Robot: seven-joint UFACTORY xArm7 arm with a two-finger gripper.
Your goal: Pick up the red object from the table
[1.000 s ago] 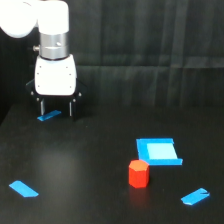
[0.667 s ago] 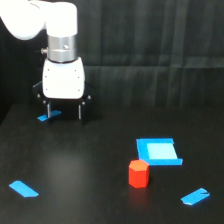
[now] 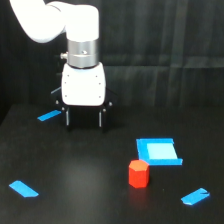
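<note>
The end effector (image 3: 83,120) has shifted toward the exterior view's right, closer to the red object (image 3: 138,173); red object unmoved, resting on the worktop (image 3: 75,175), a little in front of the blue square's (image 3: 158,151) near corner; end effector fingers spread, empty, well apart from it; nothing grasped yet; approach, descent, grip, lift all remain; count: one red object, one blue square, three blue strips (image 3: 23,188), one arm.
</note>
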